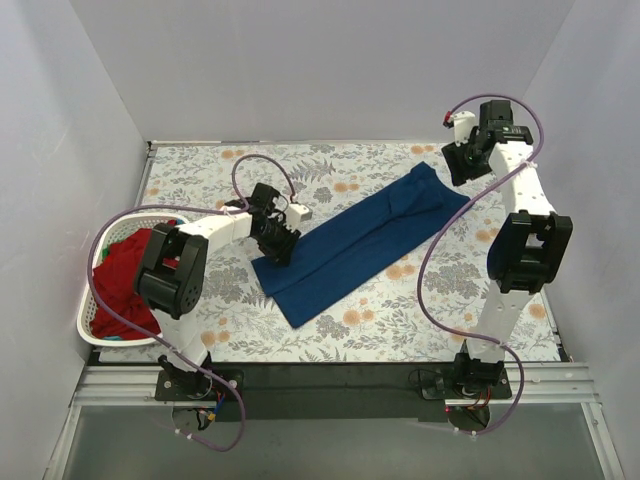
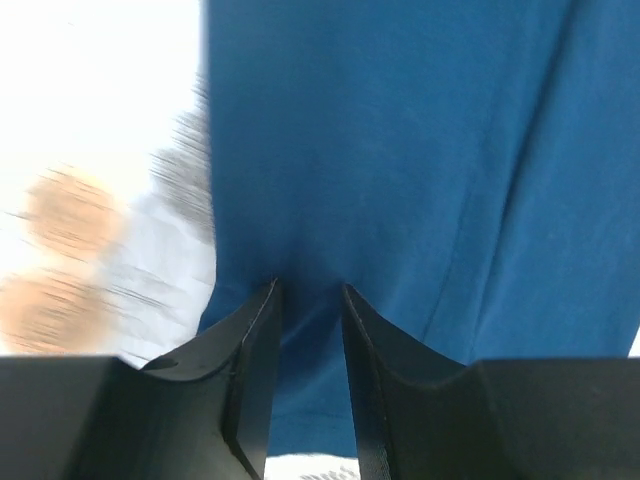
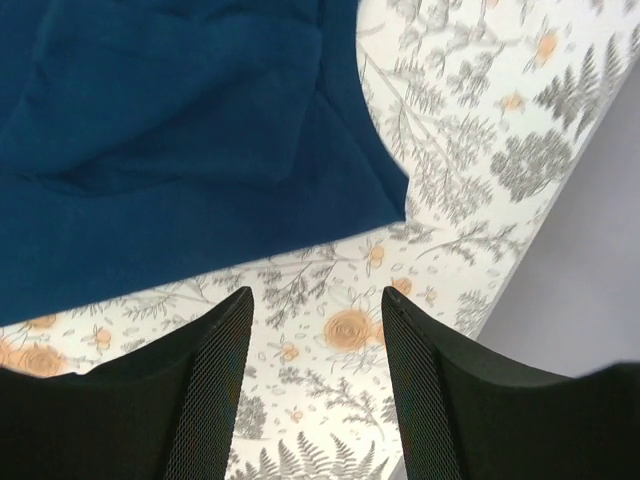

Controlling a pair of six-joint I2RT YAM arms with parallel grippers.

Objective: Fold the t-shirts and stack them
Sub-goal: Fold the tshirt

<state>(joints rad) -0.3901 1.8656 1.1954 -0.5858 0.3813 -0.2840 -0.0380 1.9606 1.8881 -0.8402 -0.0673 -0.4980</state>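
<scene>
Two white arms with chunky black joints here: the left arm at the frame's left, the right arm on the right. Purple cables loop off both. Close up, the right gripper has black fingers with fine mesh faces; the left gripper looks smooth black.

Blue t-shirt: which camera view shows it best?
Top external: the whole blue t-shirt lies as a diagonal folded strip on the floral cover. Left wrist shows only blurred cloth at the left tool; right wrist shows just one end.
</scene>
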